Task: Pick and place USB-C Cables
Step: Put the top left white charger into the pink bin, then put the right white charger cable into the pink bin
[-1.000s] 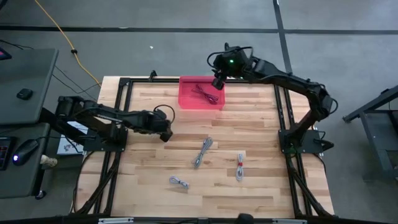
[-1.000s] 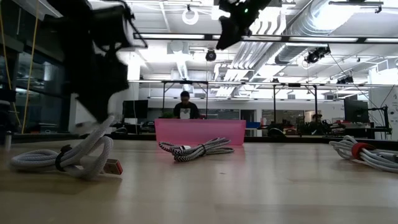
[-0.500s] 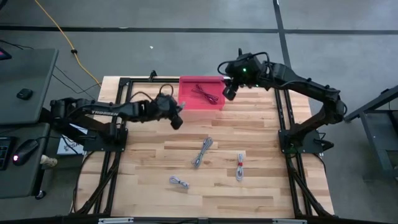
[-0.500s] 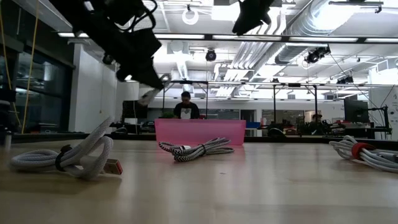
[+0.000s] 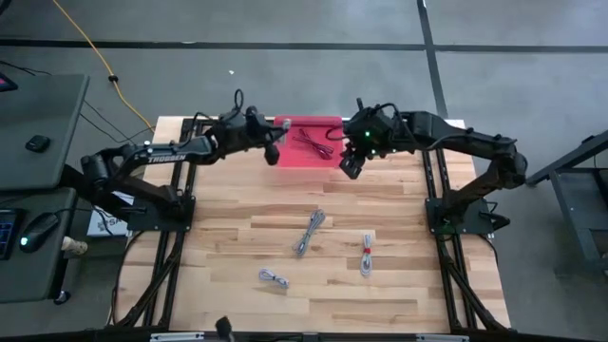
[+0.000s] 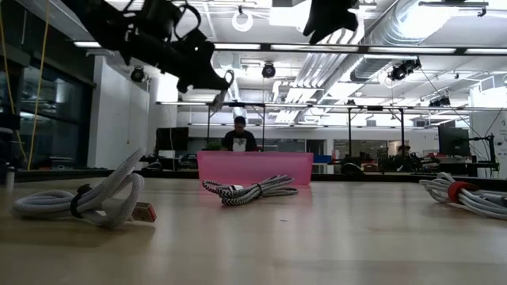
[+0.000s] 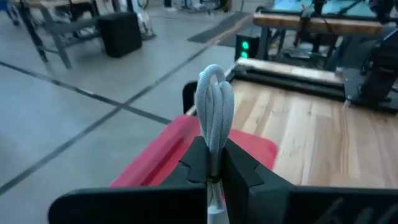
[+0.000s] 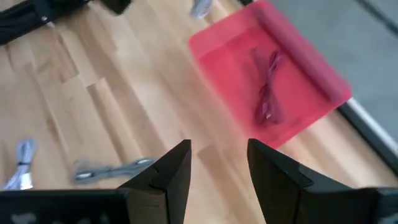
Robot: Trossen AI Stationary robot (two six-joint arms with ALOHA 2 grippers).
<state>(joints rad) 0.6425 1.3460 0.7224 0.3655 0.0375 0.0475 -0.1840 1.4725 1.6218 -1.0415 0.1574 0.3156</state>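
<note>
"TROSSEN" lettering [image 5: 163, 154] along left arm

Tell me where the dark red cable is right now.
In the high view, the dark red cable lies inside the red bin at the table's far edge, between the left gripper and right gripper.

The tray [image 5: 309, 157] is bright pink-red. A dark red cord [image 8: 268, 93] lies in it. The left gripper [image 7: 213, 163] is black, and the looped cord [image 7: 214, 112] in it is pale grey. The right gripper [image 8: 217, 163] is black too. The table [image 5: 380, 285] is light wood with stripes of tan and brown. On it lie a grey cord [image 5: 310, 231], a small grey bundle [image 5: 274, 278], and a white bundle with a red tie [image 5: 367, 254]. A yellow cord [image 5: 90, 47] runs over the grey floor [image 5: 532, 47].
</note>
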